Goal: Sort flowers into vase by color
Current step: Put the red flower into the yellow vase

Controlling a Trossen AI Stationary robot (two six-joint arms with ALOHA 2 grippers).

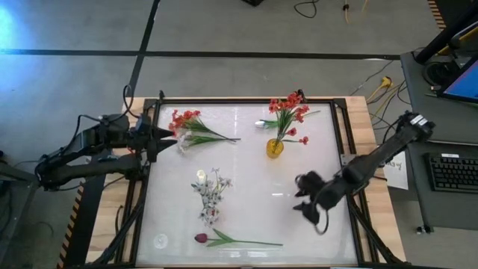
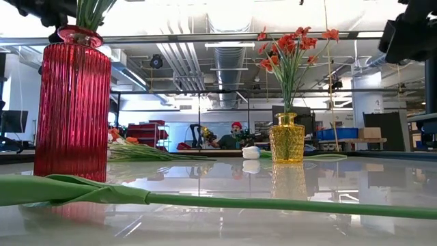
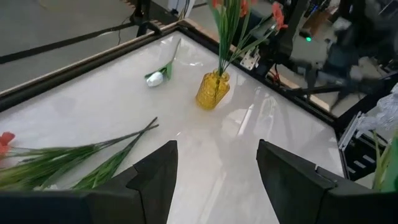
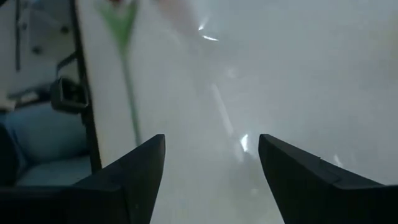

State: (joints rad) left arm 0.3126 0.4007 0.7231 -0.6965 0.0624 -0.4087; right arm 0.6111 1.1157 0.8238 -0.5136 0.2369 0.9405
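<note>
My right gripper [image 1: 308, 203], fingers wide and empty, hangs near the dark maroon tulip w/ long green stem [image 1: 237, 240]. I should go low and pinch mid-stem. Left gripper [image 1: 166, 137] waits open by orange-red flowers [image 1: 188, 124].

Yellow vase [image 3: 212, 91] of orange-red flowers [image 3: 233, 15] beyond the open left gripper [image 3: 216, 177]

I am looking into a lab workshop: ceiling ducts [image 2: 229, 65] are running overhead, and a keyboard [image 1: 454, 172] is sitting right of the table [image 1: 254, 187].
</note>
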